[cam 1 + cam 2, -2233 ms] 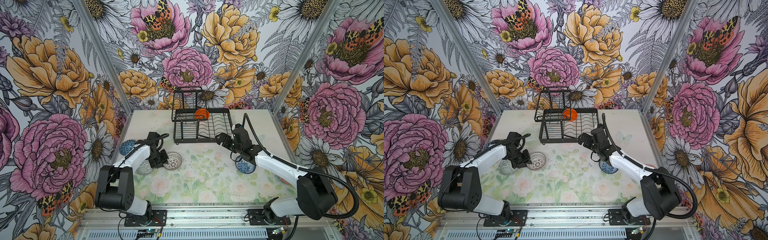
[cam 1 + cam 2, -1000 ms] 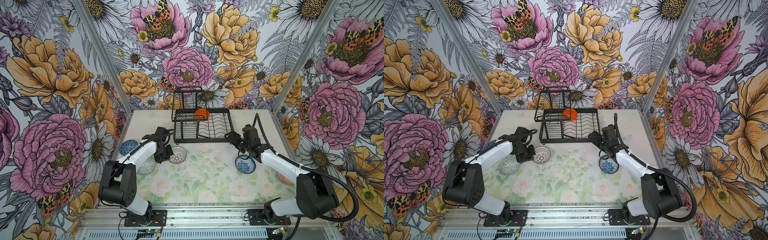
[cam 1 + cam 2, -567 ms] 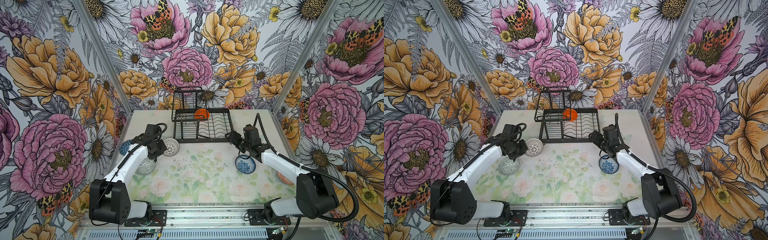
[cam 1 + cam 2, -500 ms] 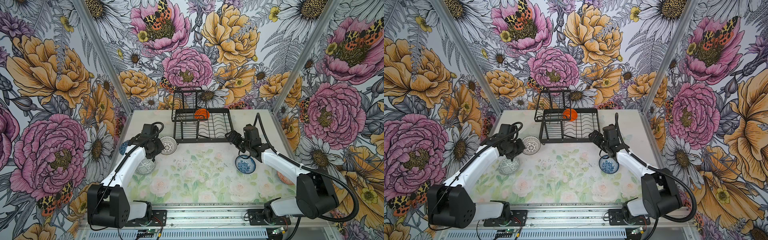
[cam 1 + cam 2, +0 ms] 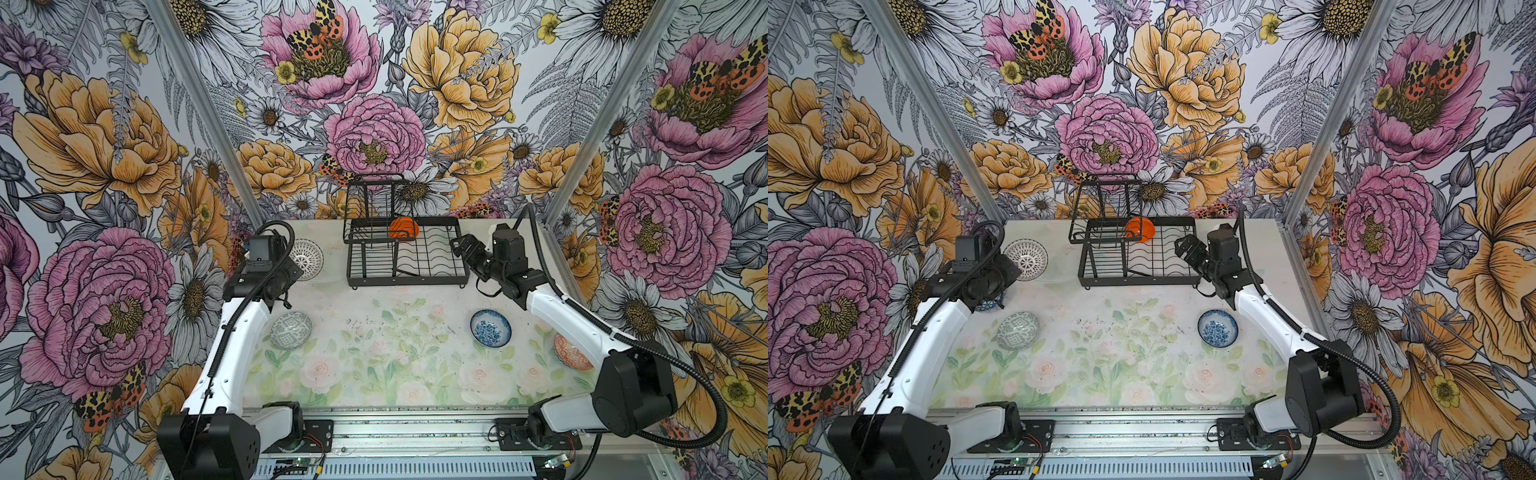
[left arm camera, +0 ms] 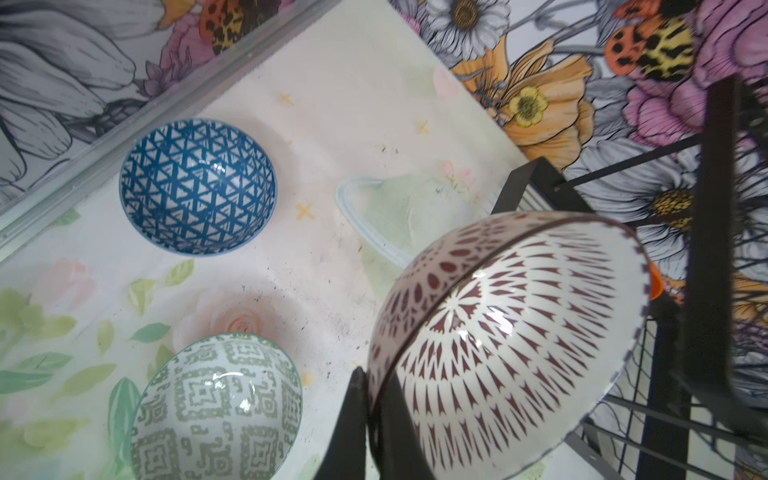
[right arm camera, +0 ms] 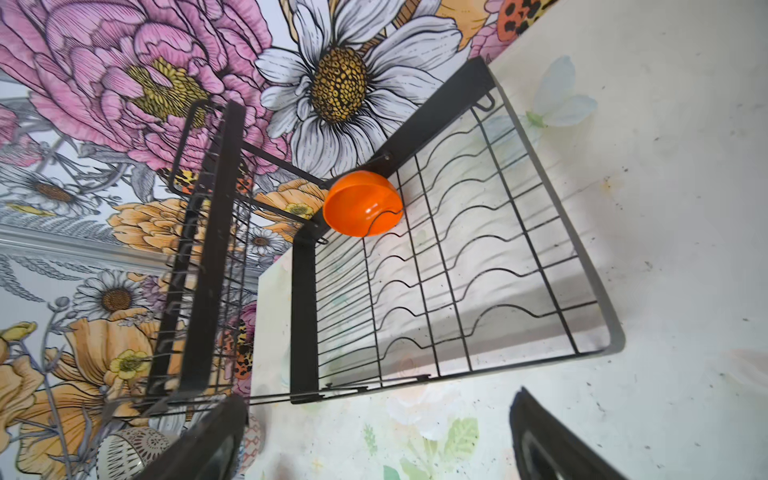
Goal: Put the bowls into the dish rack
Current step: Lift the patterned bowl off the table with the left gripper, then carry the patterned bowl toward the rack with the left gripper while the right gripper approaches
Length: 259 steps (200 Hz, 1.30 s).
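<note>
Left of the dish rack (image 5: pixel 415 277), a white latticed bowl (image 5: pixel 306 258) is pinched by its rim in the left tool (image 6: pixel 371 390); the right tool (image 5: pixel 460 246) is spread, empty. Gripped so thinly, the tilted bowl could be twisted loose or knocked against the raised tier (image 5: pixel 376 195).

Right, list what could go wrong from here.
The left gripper pinches the white patterned bowl only by its rim, tilted; it could slip out. The bowl is close to the raised tier of the dish rack and might clip its wires. The right gripper hangs open beside the rack; the arms could crowd.
</note>
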Each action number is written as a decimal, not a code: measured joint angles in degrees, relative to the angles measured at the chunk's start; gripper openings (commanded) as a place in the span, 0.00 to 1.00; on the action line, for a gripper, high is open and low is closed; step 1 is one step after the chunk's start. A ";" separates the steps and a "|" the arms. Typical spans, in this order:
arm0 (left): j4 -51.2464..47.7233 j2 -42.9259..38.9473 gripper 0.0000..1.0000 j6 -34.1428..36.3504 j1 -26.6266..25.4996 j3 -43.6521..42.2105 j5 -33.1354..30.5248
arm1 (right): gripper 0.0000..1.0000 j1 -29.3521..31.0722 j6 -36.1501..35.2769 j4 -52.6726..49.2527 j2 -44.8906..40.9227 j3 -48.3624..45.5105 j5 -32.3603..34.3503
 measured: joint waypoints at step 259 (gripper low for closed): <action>58.97 22.21 0.00 20.46 -25.29 13.53 -11.43 | 0.99 11.91 38.27 0.04 23.28 53.77 6.78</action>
